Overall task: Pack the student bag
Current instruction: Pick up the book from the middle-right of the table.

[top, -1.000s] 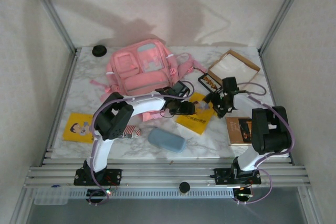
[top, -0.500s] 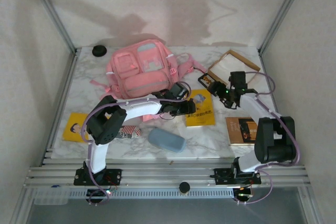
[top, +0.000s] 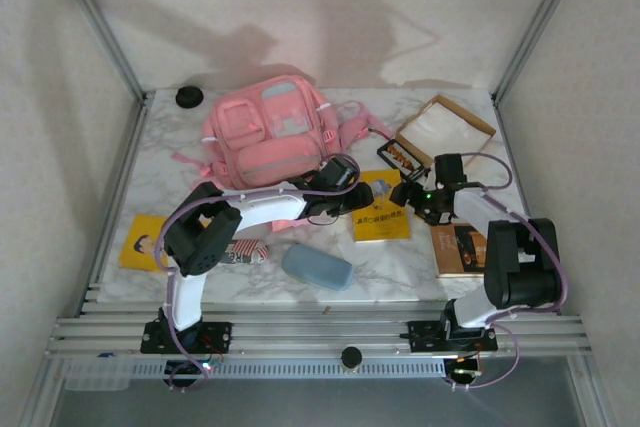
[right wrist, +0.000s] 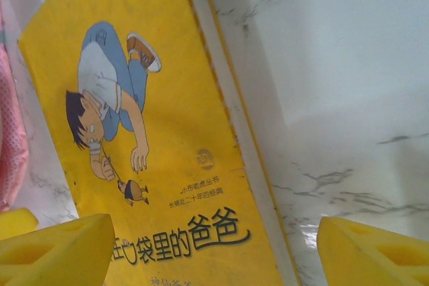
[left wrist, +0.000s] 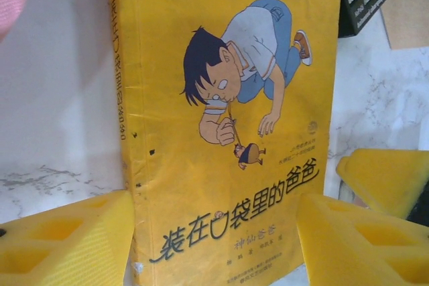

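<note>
The student bag (top: 268, 135), pink with pale panels, lies at the back middle of the table; its pink fabric also shows at the edge in the right wrist view (right wrist: 9, 132). A yellow book (top: 381, 213) with a cartoon boy on the cover lies flat just right of it. My left gripper (top: 352, 201) hovers open over the book's left end; the cover (left wrist: 228, 118) runs between its yellow fingers (left wrist: 67, 239). My right gripper (top: 407, 193) is open at the book's right edge, with the cover (right wrist: 154, 152) and bare marble between its fingers (right wrist: 375, 252).
A blue-grey oval case (top: 317, 267) lies near the front. A second yellow book (top: 148, 242) is at the left and a brown book (top: 460, 249) at the right. A cardboard box (top: 445, 127) and a small dark packet (top: 398, 156) sit at the back right.
The yellow book went from skewed to lying square on the table. My right gripper swung out toward the cardboard box, then came back to the book's right edge. The left gripper stayed at the book.
</note>
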